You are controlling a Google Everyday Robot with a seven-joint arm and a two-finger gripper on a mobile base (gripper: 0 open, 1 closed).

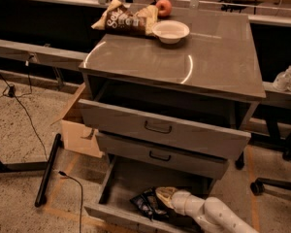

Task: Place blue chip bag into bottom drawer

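1. While a cardboard box point(80, 132) is sitting on the floor at the far left, a grey desk point(150, 62) is standing just beside it with the top and bottom of its three drawers pulled out.
2. Along the desk's back edge, a brown chip bag point(126, 19) is lying at the left, and a red apple point(163, 7) is sitting just behind a white bowl point(170, 31).
3. Lowest of the three, the bottom drawer point(128, 178) is standing open, and the blue chip bag point(146, 204) is lying inside it, near the front.
4. Inside that drawer, the pincer point(166, 195) is resting against the bag's right side; whether it is clamping the bag cannot be told.
5. Behind the pincer, the white arm point(218, 217) is reaching in from the lower right.
6. At the far right, small bottles point(287, 79) are standing on a ledge.
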